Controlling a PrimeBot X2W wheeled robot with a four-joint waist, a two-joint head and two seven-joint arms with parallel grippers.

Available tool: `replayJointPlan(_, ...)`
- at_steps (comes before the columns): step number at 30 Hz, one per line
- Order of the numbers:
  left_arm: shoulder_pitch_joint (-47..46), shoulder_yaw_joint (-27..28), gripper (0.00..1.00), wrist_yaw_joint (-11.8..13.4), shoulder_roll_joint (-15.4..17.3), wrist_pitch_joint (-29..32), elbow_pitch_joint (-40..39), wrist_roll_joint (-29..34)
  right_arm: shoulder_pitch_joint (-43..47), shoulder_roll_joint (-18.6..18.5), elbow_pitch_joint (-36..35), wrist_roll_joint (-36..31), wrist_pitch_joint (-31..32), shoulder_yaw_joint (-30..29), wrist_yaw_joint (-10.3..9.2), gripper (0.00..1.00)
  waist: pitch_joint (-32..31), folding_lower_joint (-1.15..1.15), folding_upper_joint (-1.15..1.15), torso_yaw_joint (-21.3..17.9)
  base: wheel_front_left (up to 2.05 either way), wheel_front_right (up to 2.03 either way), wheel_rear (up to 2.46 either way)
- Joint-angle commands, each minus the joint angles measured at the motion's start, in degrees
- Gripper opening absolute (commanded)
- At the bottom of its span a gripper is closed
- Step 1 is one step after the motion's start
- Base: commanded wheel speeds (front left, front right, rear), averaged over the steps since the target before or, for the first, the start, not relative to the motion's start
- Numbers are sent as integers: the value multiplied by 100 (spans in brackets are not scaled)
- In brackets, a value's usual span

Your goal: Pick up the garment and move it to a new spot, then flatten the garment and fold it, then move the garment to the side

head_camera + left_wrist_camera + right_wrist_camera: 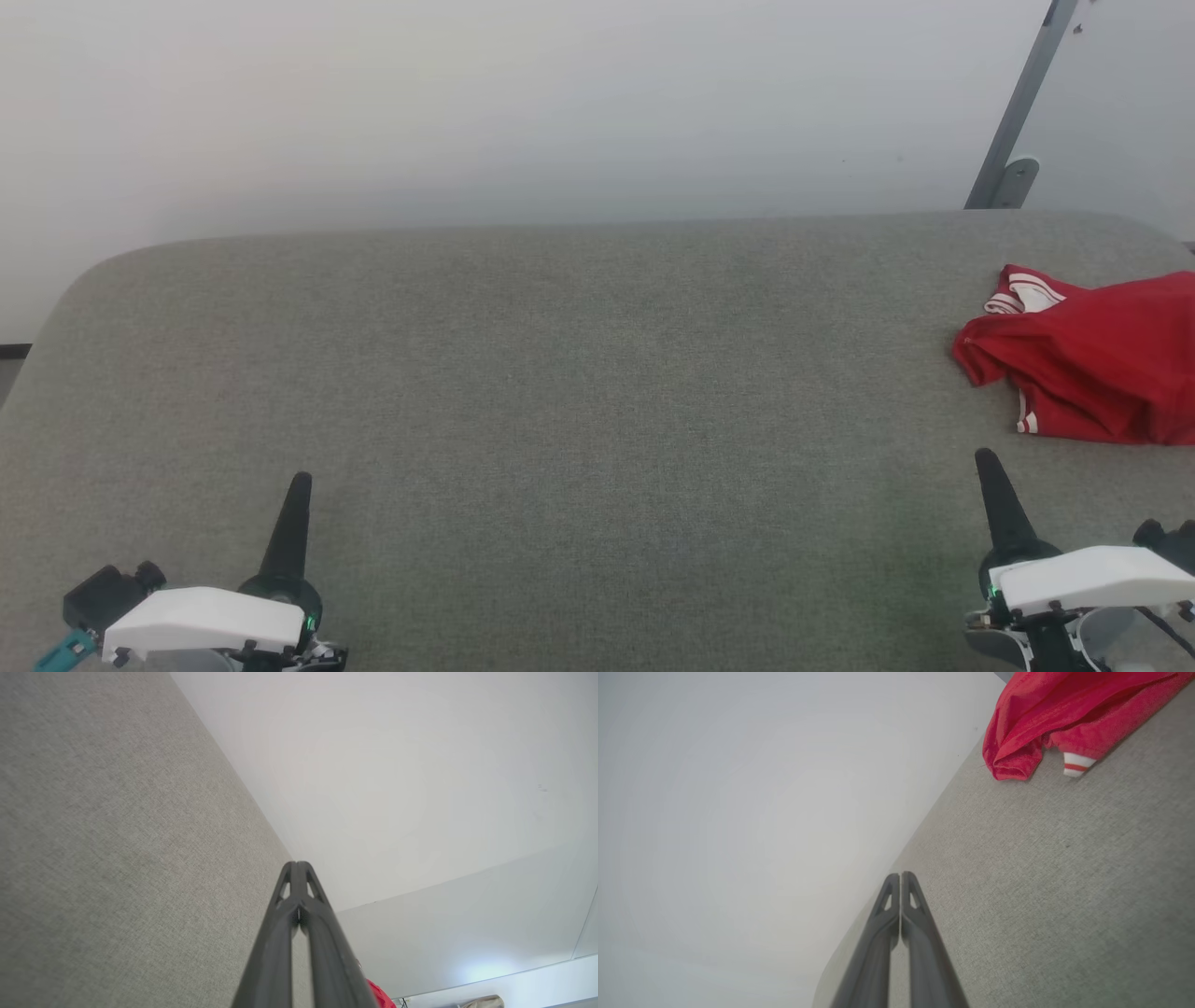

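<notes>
The garment (1088, 359) is a red shirt with white, red-striped trim, lying crumpled at the right edge of the grey felt table (560, 373), partly cut off by the frame. It also lies at the top right of the right wrist view as a red bundle (1059, 714), and a sliver of red cloth (380, 996) peeks past the left fingers. My right gripper (983, 457) rests low at the right, shut and empty, just in front of the shirt. My left gripper (301, 478) sits at the lower left, shut and empty, far from it.
A pale wall rises behind the table's rounded far edge. A grey metal post (1018, 112) leans up at the back right. The broad middle and left of the felt surface lie bare.
</notes>
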Motion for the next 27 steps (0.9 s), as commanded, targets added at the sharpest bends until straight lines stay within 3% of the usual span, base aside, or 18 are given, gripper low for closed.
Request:
replayJointPlan(1, -130, 40, 0, -9, -1, 41, -28, -117, -123, 11, -65, 181, 52, 14, 4, 0, 3, 0, 0, -1, 0, 0, 0)
replayJointPlan(27, -358, 123, 0, -12, -225, 401, 23, -1259, -224, 34, -117, 1693, 403, 31, 3, 0, 58, 0, 0, -33, 0, 0, 0)
